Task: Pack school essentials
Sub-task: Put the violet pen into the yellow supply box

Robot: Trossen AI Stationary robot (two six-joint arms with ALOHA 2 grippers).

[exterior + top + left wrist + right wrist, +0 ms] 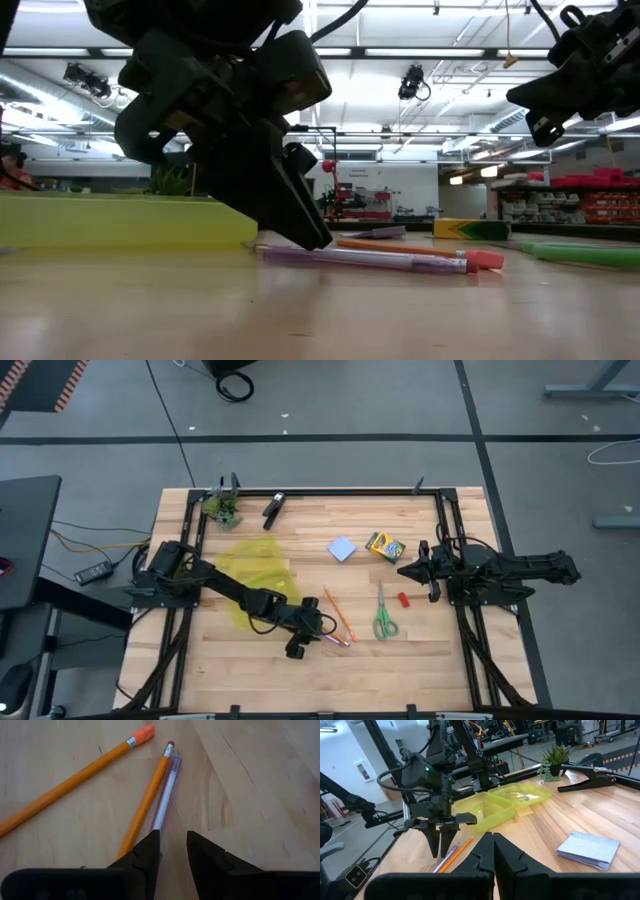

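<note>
Two orange pencils (75,782) (147,797) and a pinkish pen (167,787) lie flat on the wooden table (420,660). My left gripper (173,847) is low over the table at the pen's near end, narrowly open, with bare wood showing in the gap. It also shows in the high view (300,645). My right gripper (405,571) hovers shut above the table, near the yellow-green crayon box (384,546). The pale blue note pad (342,549), green-handled scissors (384,618) and red eraser (404,600) lie flat nearby. My left gripper comes down slanting, and one fingertip (150,845) stands right at the pen's near end (156,822). I cannot tell whether it touches the pen. Nothing lies between the two fingers, and the pen is flat on the table.
A translucent yellow-green tray (255,575) sits on the table's left half, behind the left arm. A black clip-like tool (273,508) and a small green plant (224,508) are by the far edge. A black frame (445,530) borders the work area. Bare wood lies along the near edge.
</note>
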